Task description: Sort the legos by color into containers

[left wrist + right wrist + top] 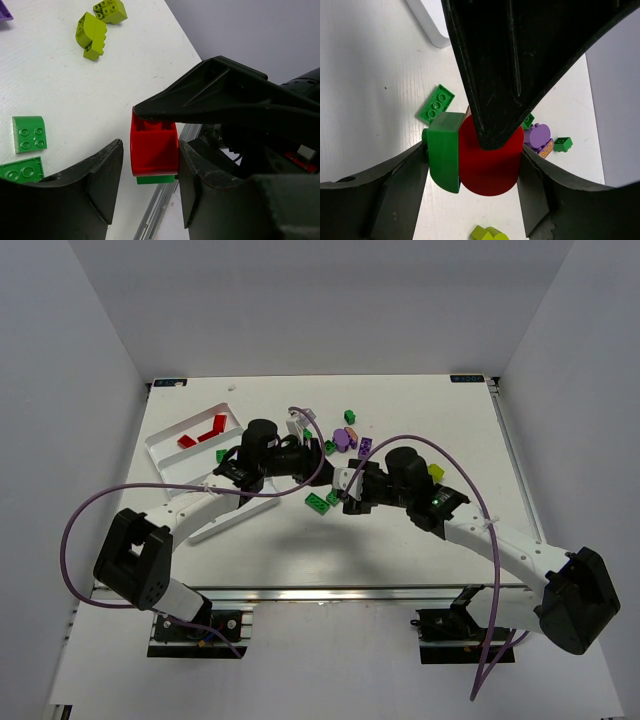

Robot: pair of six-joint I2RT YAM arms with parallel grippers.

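Holding the red brick and green brick, stuck together, clamped in my right gripper over mid-desk. My left gripper stands half open around the red one, touching on one side. A crooked tug could pop both loose, short of the tray at ten o'clock.
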